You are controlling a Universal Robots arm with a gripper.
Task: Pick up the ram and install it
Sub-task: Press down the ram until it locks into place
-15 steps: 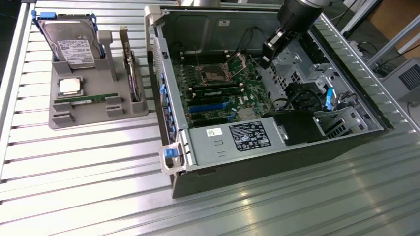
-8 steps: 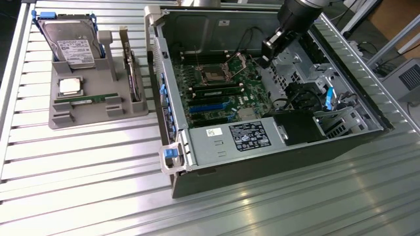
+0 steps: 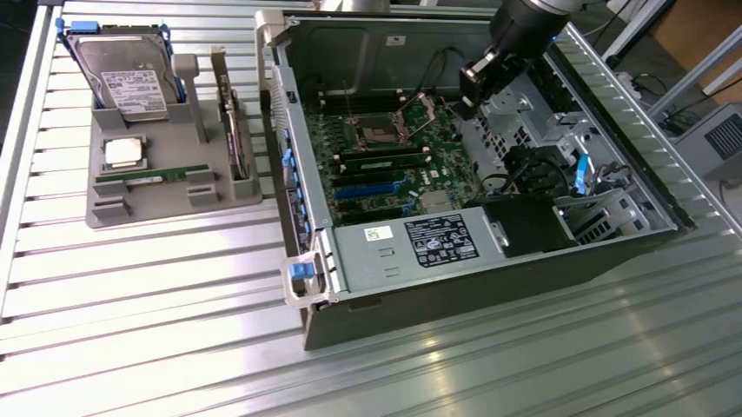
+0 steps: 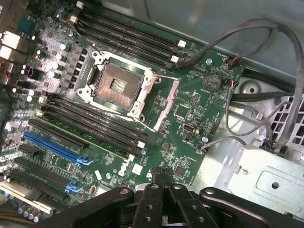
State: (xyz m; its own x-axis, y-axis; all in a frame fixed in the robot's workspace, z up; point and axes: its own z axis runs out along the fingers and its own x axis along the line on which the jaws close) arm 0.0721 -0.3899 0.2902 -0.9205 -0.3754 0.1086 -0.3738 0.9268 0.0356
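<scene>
A long green ram stick (image 3: pixel 155 176) lies flat in a slot of the grey parts tray (image 3: pixel 174 207) at the exterior view's left. A dark stick (image 3: pixel 383 162) that may be a second ram sits in the motherboard's memory slots, below the open processor socket (image 3: pixel 380 132). My gripper (image 3: pixel 470 97) hangs over the open computer case (image 3: pixel 487 278), far from the tray. In the wrist view its black fingers (image 4: pixel 161 178) are pressed together with nothing between them. They hover above the motherboard's edge, near the socket (image 4: pixel 116 85) and the black memory slots (image 4: pixel 90 121).
The tray also holds a hard drive (image 3: pixel 128 82), a square silver processor (image 3: pixel 124 152) and an upright expansion card (image 3: pixel 235 130). Inside the case are a power supply (image 3: pixel 423 243), drive cages (image 3: pixel 579 187) and loose grey cables (image 4: pixel 266 80). The case walls rise around the board.
</scene>
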